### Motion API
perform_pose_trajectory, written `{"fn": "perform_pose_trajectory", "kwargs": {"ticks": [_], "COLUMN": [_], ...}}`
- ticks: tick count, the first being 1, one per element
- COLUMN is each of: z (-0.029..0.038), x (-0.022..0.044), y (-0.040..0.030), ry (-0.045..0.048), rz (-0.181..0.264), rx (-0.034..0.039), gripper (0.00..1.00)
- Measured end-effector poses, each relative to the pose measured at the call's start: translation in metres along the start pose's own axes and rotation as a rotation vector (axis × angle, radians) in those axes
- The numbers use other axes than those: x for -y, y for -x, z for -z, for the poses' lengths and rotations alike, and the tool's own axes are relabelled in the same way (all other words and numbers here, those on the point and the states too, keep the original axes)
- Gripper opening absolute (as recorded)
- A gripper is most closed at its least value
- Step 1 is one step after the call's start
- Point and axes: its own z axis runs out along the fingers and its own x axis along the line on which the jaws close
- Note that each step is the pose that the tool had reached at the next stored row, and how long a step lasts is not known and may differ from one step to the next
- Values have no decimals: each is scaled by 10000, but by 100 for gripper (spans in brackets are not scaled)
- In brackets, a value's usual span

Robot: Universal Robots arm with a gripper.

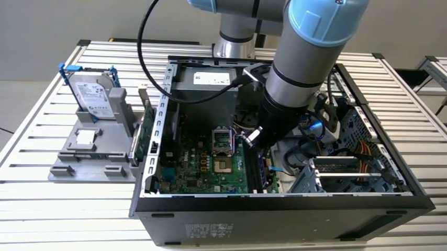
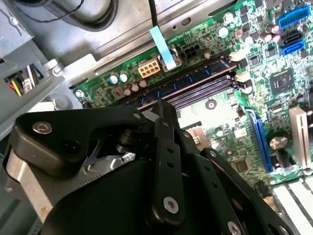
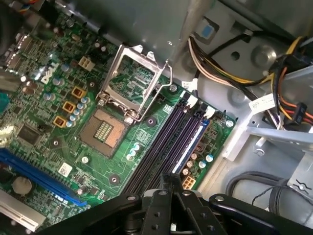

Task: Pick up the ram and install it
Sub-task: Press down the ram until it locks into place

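The arm (image 1: 307, 57) is reaching down into the open case (image 1: 279, 212) that is lying on the bench (image 1: 63, 214), and the hand (image 1: 252, 137) is hanging low over the board (image 1: 202, 167), toward the exterior view's right of the socket. In both wrist views the hand (image 3: 171, 179) (image 2: 164, 106) is looking closed, its fingers (image 3: 160, 205) drawn together with nothing showing between them, so I am judging it to be holding nothing. The ram (image 3: 190, 145) is appearing as a blue-black strip with a small white mark, seemingly sitting in the outermost of the slots (image 3: 155, 147), on the side nearest the cables (image 3: 215, 73). It is lying just ahead of the hand's tip, with its long axis running straight away from the hand, parallel to the empty purple slots beside it. In the second wrist view the ram (image 2: 188, 82) is running slantwise across the board just beyond the hand. The hand's own body is covering the near end of the slots, so whether the ram is fully seated, and whether the tip is touching it, is staying hard to make out.
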Motion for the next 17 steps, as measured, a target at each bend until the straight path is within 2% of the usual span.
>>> {"fn": "perform_pose_trajectory", "kwargs": {"ticks": [3, 17], "z": [0, 0], "x": [-2, -15], "y": [1, 13], "ry": [-3, -4], "rz": [421, 1704], "rx": [-14, -62], "gripper": [0, 0]}}
